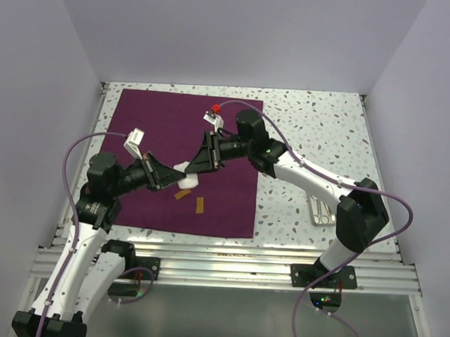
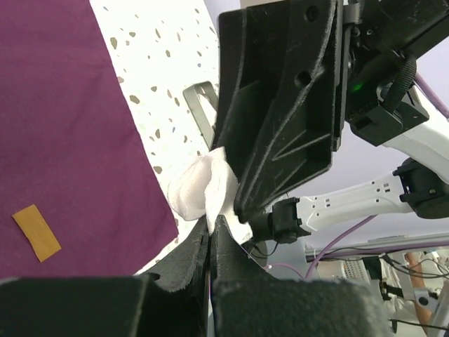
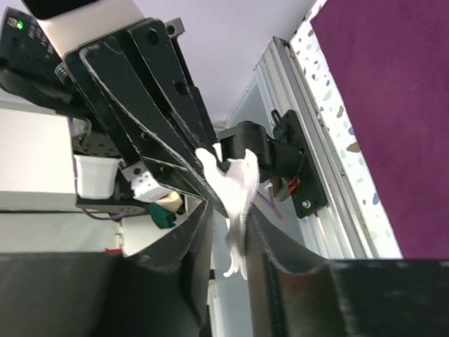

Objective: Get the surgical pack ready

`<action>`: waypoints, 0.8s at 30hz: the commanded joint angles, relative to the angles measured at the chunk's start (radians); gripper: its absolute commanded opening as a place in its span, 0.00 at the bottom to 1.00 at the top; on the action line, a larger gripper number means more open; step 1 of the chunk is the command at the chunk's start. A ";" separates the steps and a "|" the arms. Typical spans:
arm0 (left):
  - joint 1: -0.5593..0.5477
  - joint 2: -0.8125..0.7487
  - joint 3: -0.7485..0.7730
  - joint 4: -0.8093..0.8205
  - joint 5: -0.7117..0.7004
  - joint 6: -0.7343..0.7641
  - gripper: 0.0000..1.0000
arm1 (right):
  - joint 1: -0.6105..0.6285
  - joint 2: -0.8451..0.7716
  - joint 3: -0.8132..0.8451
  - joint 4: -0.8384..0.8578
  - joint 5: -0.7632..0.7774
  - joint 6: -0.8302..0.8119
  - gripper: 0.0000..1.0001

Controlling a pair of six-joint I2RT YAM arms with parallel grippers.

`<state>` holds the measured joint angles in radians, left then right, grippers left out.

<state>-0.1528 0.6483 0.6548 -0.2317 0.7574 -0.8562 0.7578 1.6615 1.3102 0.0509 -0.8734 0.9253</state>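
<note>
The surgical pack's plum-purple cloth (image 1: 159, 128) lies spread flat on the speckled table, also seen in the left wrist view (image 2: 63, 126) and the right wrist view (image 3: 393, 105). Above its middle the two grippers meet tip to tip. My left gripper (image 1: 177, 178) (image 2: 212, 223) is shut on a small white gauze piece (image 1: 186, 174) (image 2: 200, 186). My right gripper (image 1: 193, 166) (image 3: 230, 210) stands with its jaws a little apart around the same gauze (image 3: 235, 186), which hangs between them with a gap on one side.
Two tan strips (image 1: 183, 195) (image 1: 200, 205) lie on the cloth's near part; one shows in the left wrist view (image 2: 36, 232). A small silver metal tray (image 1: 320, 212) (image 2: 200, 105) sits on the table right of the cloth. An aluminium rail (image 1: 221, 258) runs along the near edge.
</note>
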 commanded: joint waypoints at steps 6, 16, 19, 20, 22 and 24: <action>-0.004 0.042 -0.012 0.034 0.056 -0.020 0.00 | 0.000 0.020 0.024 0.028 -0.016 0.002 0.01; -0.002 0.171 0.109 -0.234 -0.165 0.195 0.80 | -0.142 -0.003 0.073 -0.480 0.221 -0.336 0.00; -0.001 0.238 0.157 -0.349 -0.265 0.288 0.80 | -0.290 -0.003 0.020 -0.667 0.345 -0.423 0.00; 0.001 0.258 0.163 -0.363 -0.274 0.307 0.80 | -0.331 -0.005 0.003 -0.695 0.367 -0.465 0.00; 0.002 0.270 0.164 -0.368 -0.306 0.348 0.80 | -0.437 -0.037 -0.047 -0.756 0.457 -0.518 0.00; 0.002 0.280 0.161 -0.374 -0.319 0.377 0.79 | -0.494 -0.071 -0.072 -0.798 0.552 -0.620 0.00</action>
<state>-0.1528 0.9226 0.7815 -0.5320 0.5190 -0.5957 0.3401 1.6760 1.2808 -0.5480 -0.5213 0.4927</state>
